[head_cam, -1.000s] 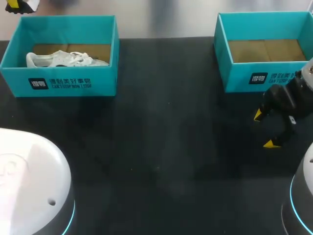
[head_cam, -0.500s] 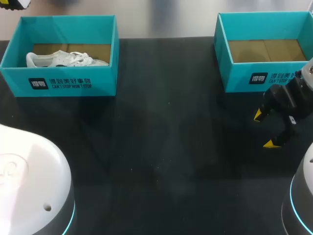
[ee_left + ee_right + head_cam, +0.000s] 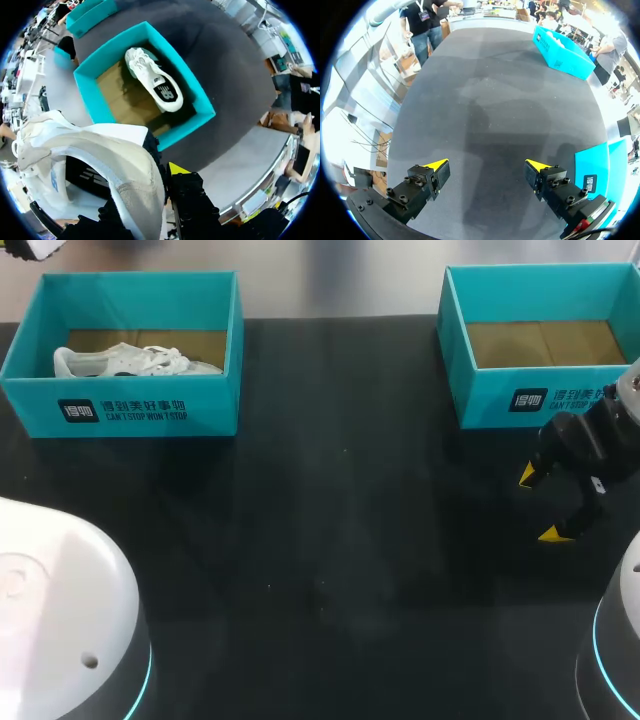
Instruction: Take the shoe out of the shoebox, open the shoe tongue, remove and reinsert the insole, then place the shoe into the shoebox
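Left gripper (image 3: 161,175) clamps shoe (image 3: 100,160) high above box (image 3: 195,100); second shoe (image 3: 152,80) inside. Right gripper (image 3: 487,170) released. Best: lower shoe sole-down mid-table (image 3: 320,540), within right's reach.

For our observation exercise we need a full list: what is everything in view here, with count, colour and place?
Shoeboxes: two, teal; left shoebox at the table's far left, right shoebox at its far right, empty.
Boxed shoe: one, white, lying in the left shoebox.
Lifted shoe: one, white and beige, in the left gripper, higher than the left shoebox.
Table: one, black.
Left gripper: one, yellow-tipped, holding the lifted shoe.
Right gripper: one, yellow-tipped, open, before the right shoebox.
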### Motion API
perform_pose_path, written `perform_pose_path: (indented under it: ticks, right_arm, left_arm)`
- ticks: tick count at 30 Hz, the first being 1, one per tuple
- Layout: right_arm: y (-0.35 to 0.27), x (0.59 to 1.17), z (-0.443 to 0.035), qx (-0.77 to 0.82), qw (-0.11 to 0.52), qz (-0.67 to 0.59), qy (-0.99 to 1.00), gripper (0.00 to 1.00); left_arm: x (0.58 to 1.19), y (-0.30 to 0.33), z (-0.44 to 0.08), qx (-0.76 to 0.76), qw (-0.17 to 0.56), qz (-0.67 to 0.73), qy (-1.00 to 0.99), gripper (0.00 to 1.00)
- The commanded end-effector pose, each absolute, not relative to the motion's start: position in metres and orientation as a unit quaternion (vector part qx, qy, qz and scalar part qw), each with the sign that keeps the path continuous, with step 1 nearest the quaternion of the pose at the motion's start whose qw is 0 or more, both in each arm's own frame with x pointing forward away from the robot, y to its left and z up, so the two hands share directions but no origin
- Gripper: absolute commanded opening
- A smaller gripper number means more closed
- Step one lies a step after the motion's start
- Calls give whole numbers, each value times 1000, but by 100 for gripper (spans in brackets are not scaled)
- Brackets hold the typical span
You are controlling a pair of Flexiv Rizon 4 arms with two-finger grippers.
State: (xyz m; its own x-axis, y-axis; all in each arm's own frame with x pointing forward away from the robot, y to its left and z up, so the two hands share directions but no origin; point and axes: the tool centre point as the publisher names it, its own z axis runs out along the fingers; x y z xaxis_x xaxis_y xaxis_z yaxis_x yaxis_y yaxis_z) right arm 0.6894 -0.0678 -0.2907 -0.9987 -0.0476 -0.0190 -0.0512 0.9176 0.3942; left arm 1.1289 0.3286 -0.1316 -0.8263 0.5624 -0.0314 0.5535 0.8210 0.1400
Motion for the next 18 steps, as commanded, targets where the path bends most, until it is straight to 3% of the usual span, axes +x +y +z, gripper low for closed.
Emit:
perform_pose_path:
  ticks: [1,13,18]
  right_arm:
    - [-67,689,-291,-25,4,200,980,100]
    - [-67,689,-291,-25,4,200,980,100]
    - [-67,689,-291,-25,4,200,980,100]
  left_arm:
    - [1114,327,-127,369,62,122,919,0]
    - [1114,327,-127,369,62,122,919,0]
    - [1126,330,-130,465,92,131,871,0]
